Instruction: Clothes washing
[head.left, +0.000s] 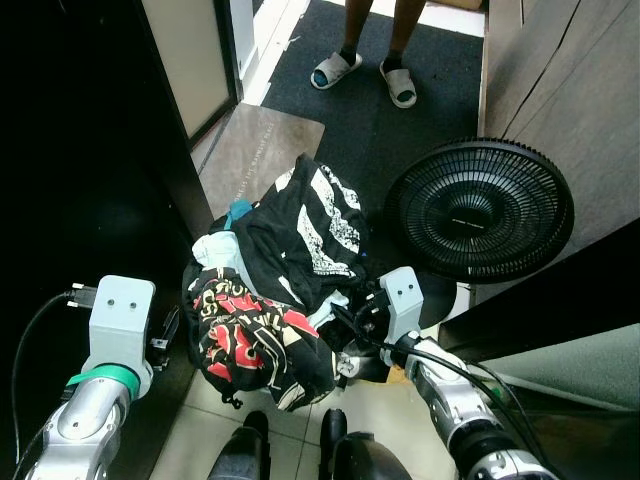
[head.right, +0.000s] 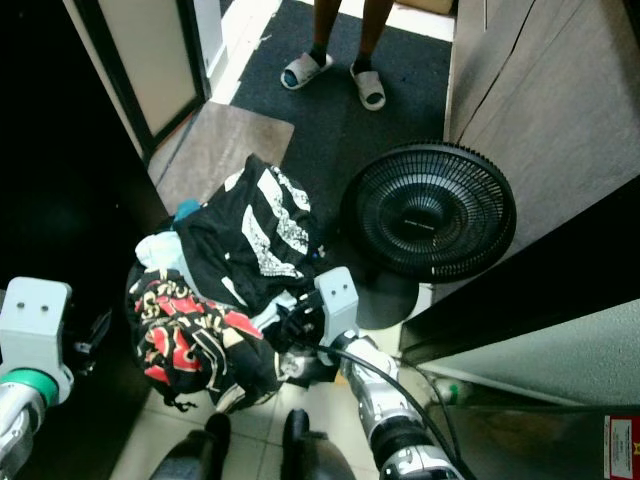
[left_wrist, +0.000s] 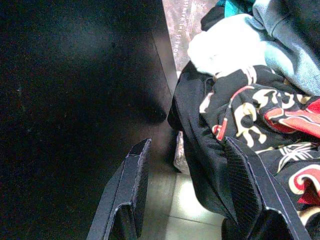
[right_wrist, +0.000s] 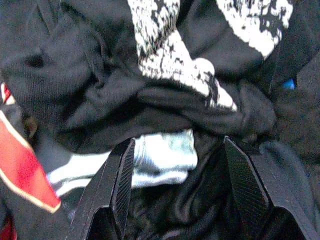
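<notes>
Flanking clothes pile (head.left: 275, 290) at frame centre: left claw (left_wrist: 190, 192) and right claw (right_wrist: 177, 185) spread, risking garments sliding onto floor fan (head.left: 478, 210).

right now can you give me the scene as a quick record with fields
setting: tiled floor by a dark doorway
laundry: heap of clothes on the floor, black and white printed garment on top, red and black printed garment at the near side, pale blue fabric between
left gripper: jaws open, at the near left edge of the heap, both fingers just short of the red and black garment
right gripper: jaws open, pressed into the heap's right side over a pale folded piece
fan: black, on the floor right of the heap
person: sandalled feet on the dark mat beyond
</notes>
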